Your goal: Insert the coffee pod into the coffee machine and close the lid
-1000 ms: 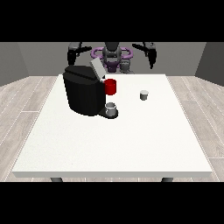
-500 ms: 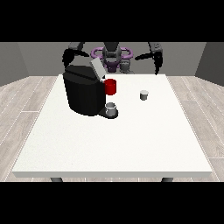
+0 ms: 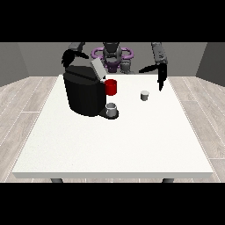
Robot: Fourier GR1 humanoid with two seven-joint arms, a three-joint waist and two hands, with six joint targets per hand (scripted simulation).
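A black coffee machine [image 3: 83, 94] stands on the white table [image 3: 114, 140] at the view's left, its grey lid [image 3: 97, 69] tilted up and open, with a red part [image 3: 111, 87] at its front. A small grey cup [image 3: 112, 108] sits on its drip stand. The small grey coffee pod [image 3: 144, 95] stands on the table to the right of the machine. The hand at the view's right [image 3: 160, 75] hangs above and right of the pod, fingers straight and pointing down, thumb spread. The hand at the view's left [image 3: 68, 57] is raised behind the machine's top.
The robot's torso [image 3: 112, 56] is behind the table's far edge. White table surface stretches from the machine and pod toward the near edge. A wooden floor surrounds the table.
The hand at the view's right has come down and forward from beside the robot's shoulder toward the pod. The hand at the view's left has shifted only slightly.
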